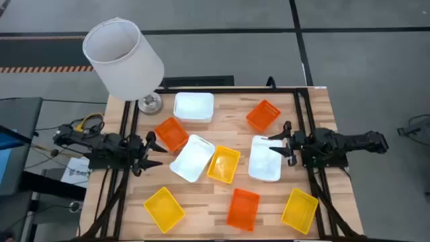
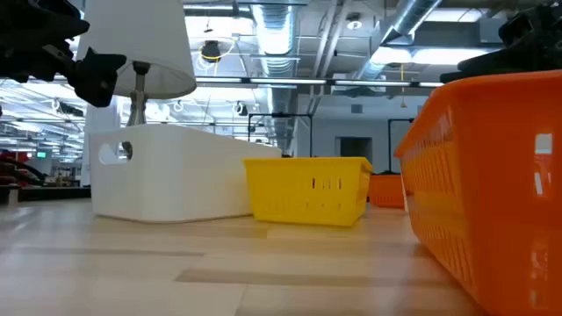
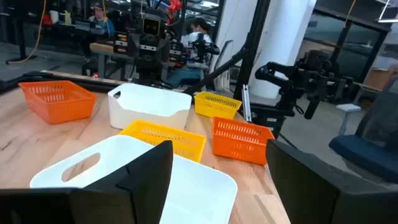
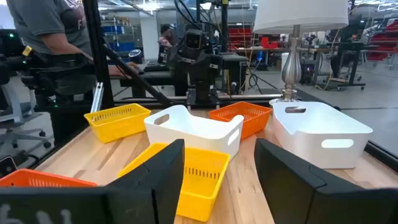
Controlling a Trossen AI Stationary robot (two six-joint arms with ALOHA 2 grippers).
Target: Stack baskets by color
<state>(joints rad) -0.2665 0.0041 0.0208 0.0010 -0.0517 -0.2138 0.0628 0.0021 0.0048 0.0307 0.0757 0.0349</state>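
Orange, yellow, white baskets [image 1: 193, 157] all scattered singly across wood table [image 1: 316, 107], none stacked; my right gripper [image 1: 277, 147] at frame right, jaws wide, empty, over white basket [image 1: 265, 159], likely lining up first pick; left gripper [image 1: 150, 150] parked centre-left, spread, empty.

Grey floor [image 1: 363, 60] (striped edge), ceiling ducts [image 2: 281, 26], perhaps desks beyond.

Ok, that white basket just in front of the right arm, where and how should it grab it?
Take the white basket by its rim on the side nearest the right tool, coming down from above. It sits upright and open-topped, so one open finger can likely slip inside the thin wall, one outside.
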